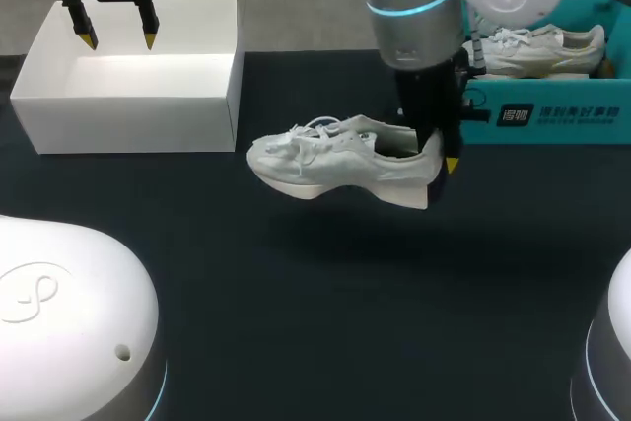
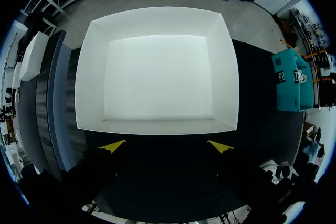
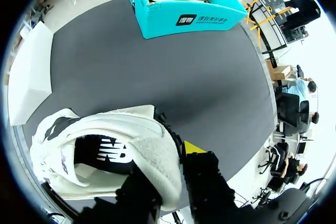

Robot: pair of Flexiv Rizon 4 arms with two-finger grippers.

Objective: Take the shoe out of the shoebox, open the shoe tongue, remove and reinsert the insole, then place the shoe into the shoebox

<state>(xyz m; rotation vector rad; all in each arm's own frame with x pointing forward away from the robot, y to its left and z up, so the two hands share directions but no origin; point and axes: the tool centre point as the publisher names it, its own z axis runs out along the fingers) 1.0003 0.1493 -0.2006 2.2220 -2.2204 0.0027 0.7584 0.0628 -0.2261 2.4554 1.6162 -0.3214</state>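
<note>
1. The right claw [image 1: 440, 158] is clenched on the heel of the white shoe [image 1: 335, 160]. In the right wrist view the heel collar is seen pinched between the two fingers of the claw [image 3: 173, 167]: one yellow-tipped finger [image 3: 193, 147] lies outside the heel, and the other goes down inside the shoe's opening.
2. The shoe [image 3: 126, 129] is held by its heel alone and appears lifted clear of the dark bench [image 1: 325, 303], with a shadow seen under its sole. Its toe is pointed away from the claw, toward the white shoebox [image 1: 128, 115].
3. The laces [image 1: 301, 135] are seen lying loose over the front of the shoe. A dark insole [image 3: 100, 155] is seen inside the opening.
4. The left claw [image 1: 118, 40] is released, with its yellow tips spread well apart and nothing between them. It is hung by the near edge of the white shoebox, well apart from the shoe.
5. In the left wrist view the shoebox [image 2: 157, 126] is seen ahead of the left claw [image 2: 167, 146], open at the top, with its near wall just beyond the fingertips.
6. Beyond the right claw a teal box [image 1: 552, 120] is stood at the bench's far right. A second shoe [image 1: 537, 46], pale like the first, is laid in it.
</note>
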